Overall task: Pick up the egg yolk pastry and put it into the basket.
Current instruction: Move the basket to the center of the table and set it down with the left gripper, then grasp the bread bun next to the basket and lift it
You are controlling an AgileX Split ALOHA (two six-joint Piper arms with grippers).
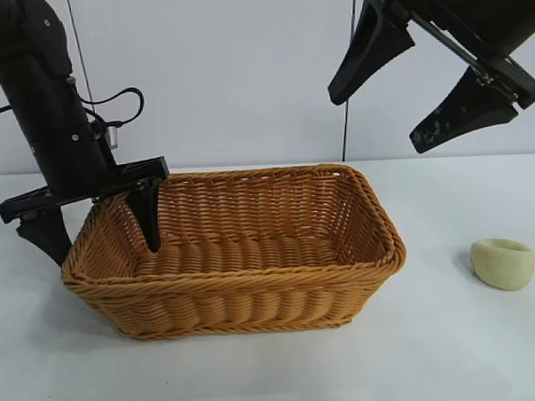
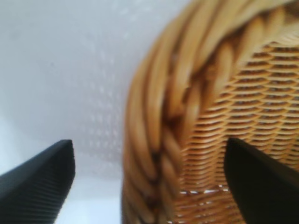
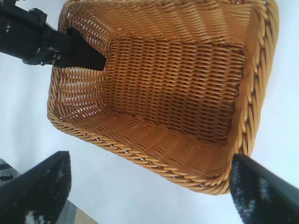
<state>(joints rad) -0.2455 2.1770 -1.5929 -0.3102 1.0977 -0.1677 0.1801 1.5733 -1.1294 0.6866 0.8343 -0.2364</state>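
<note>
The egg yolk pastry (image 1: 503, 263), a small pale yellow-green puck with a dented top, lies on the white table to the right of the basket (image 1: 236, 295), well apart from it. The golden-brown wicker basket holds nothing. My left gripper (image 1: 107, 254) is open and straddles the basket's left rim (image 2: 159, 140): one finger hangs inside and one outside, and neither touches the weave. My right gripper (image 1: 375, 122) hangs open high above the basket's right end, empty. It looks down into the basket (image 3: 154, 158). The pastry shows in neither wrist view.
The left arm's inner finger (image 3: 84, 53) reaches over the basket's end wall in the right wrist view. White table (image 1: 452, 352) surrounds the basket, with a pale wall behind it. Black cables hang behind the left arm (image 1: 113, 110).
</note>
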